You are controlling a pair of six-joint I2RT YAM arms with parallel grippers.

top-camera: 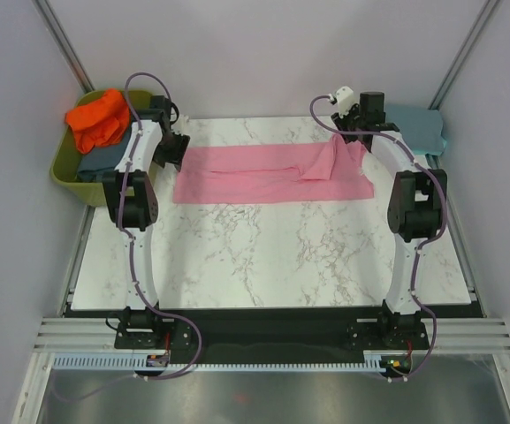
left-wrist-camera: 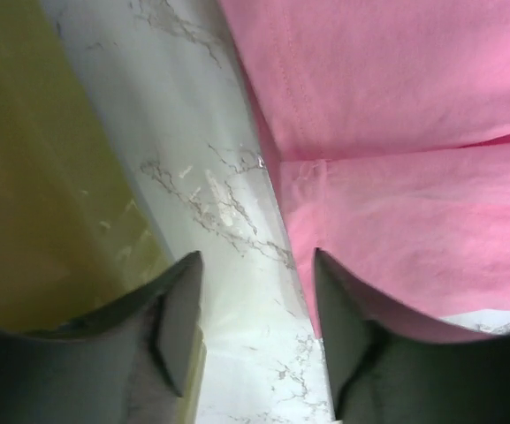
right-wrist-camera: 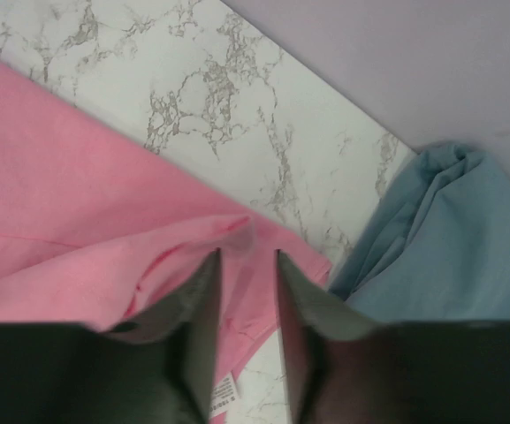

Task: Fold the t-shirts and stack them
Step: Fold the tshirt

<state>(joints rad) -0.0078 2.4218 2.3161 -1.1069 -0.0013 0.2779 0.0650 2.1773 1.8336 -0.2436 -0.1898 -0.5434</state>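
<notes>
You are looking at the pink t-shirt [top-camera: 263, 174]; it is lying in a long strip across the far part of the counter [top-camera: 263, 265]; it is looking soft, thin and floppy, so it is going to sag and slide if you are pinching only one layer; you are better off taking both short ends, all layers at once. The left tool [left-wrist-camera: 255, 265] is hanging with its jaws apart over bare counter, just beside the shirt's left edge; the right tool [right-wrist-camera: 247, 256] is sitting over the right end, jaws a little apart, gripping nothing. The green tub [top-camera: 64, 172] with an orange t-shirt [top-camera: 98, 119] is crowding the left side; a blue t-shirt [right-wrist-camera: 440, 247] is lying close on the right; the near half is giving you open room.
</notes>
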